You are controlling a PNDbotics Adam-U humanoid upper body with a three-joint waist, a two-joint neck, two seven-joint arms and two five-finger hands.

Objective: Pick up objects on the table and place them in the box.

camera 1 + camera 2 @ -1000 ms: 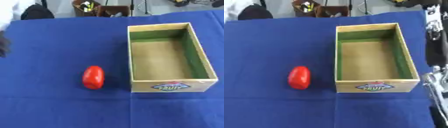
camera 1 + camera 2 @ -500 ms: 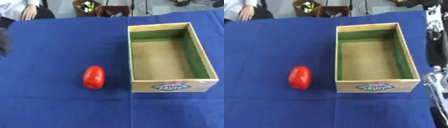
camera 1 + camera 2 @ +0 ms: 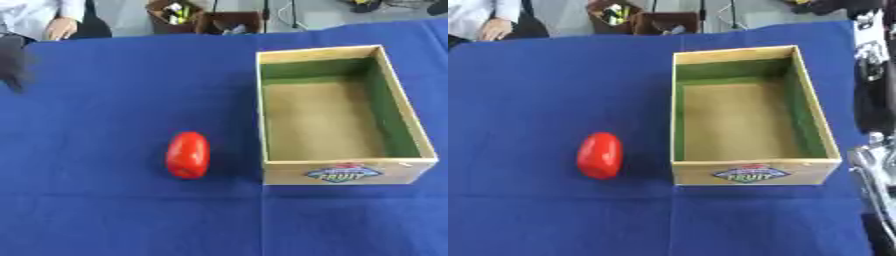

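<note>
A red, oval, smooth object [image 3: 187, 155] lies on the blue tablecloth, a short way left of the box. The wooden box [image 3: 350, 172] has green inner walls, a bare brown floor and a "FRUIT" label on its near wall; nothing lies in it. A dark blurred shape, my left hand [image 3: 12, 61], shows at the left edge, far from the red object. In the right eye view my right arm, black with silver parts, runs down the right edge beside the box, with my right hand [image 3: 874, 165] high at that edge. Neither hand touches anything.
The blue cloth [image 3: 96, 215] covers the whole table. Beyond the far edge stand a brown container of small items [image 3: 173, 11] and another dark box [image 3: 229, 21] on the floor.
The dark shape of my left hand has shifted a little toward the far side along the left edge. The red object and the box lie where they were.
</note>
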